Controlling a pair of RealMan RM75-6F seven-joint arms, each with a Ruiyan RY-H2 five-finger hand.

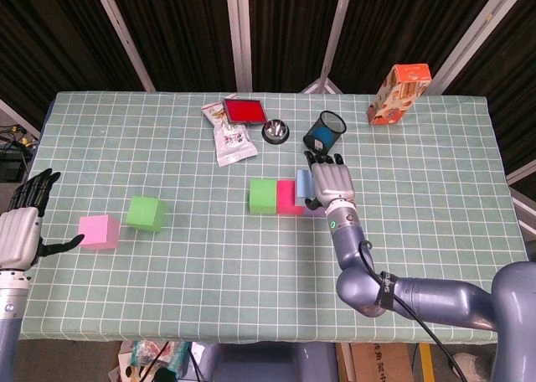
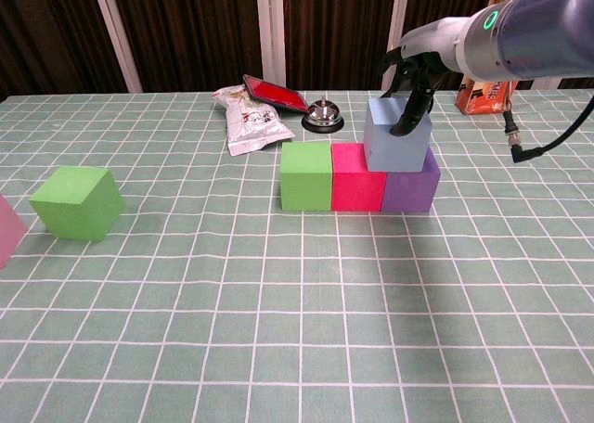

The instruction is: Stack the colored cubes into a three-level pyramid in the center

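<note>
A green cube [image 2: 306, 175], a magenta cube [image 2: 357, 177] and a purple cube [image 2: 411, 186] stand in a row at the table's middle. On the magenta and purple ones rests a light blue cube [image 2: 397, 135]. My right hand [image 2: 415, 70] hovers just over it with fingers apart, and one dark fingertip [image 2: 406, 121] still lies against its front. At the table's left edge my left hand [image 1: 21, 227] is open, its thumb pointing at a light pink cube [image 1: 99, 231]. A second green cube [image 1: 145, 213] sits beside that one.
Behind the row lie a red case [image 1: 244, 110], a snack bag [image 1: 232, 141], a desk bell [image 1: 275, 131] and a black mesh cup [image 1: 324, 131]. An orange carton [image 1: 399, 93] stands at the far right.
</note>
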